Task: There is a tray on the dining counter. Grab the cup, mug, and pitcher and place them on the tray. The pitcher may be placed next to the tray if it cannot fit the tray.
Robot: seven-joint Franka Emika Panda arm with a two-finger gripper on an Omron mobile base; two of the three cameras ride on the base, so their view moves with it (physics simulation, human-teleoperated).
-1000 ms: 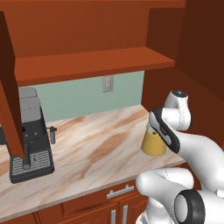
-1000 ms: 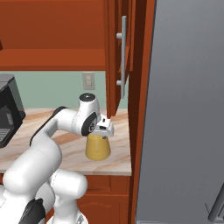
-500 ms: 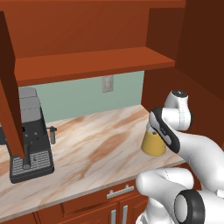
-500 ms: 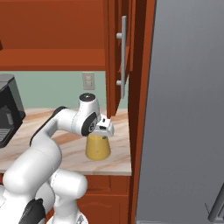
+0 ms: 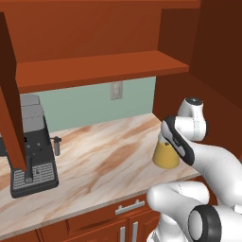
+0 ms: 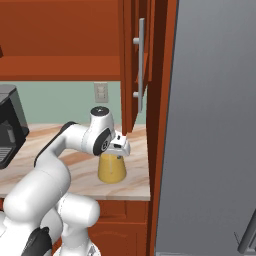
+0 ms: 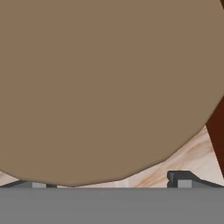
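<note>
Fingers (image 7: pixel 183 178) wide over pitcher (image 6: pixel 111 167) lid (image 7: pixel 100 83); coffee machine (image 5: pixel 32 156) far left.

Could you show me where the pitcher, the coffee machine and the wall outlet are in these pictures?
pitcher (image 6: pixel 111 169): right base view, on its orange-filled body.
coffee machine (image 5: pixel 33 142): left base view, on its dark front.
wall outlet (image 5: pixel 116 90): left base view, on the middle of its plate.

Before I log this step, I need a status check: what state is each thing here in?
pitcher: upright on the counter, lid on, holding orange liquid
gripper: open, right above the pitcher's lid
coffee machine: upright at the counter's left
</note>
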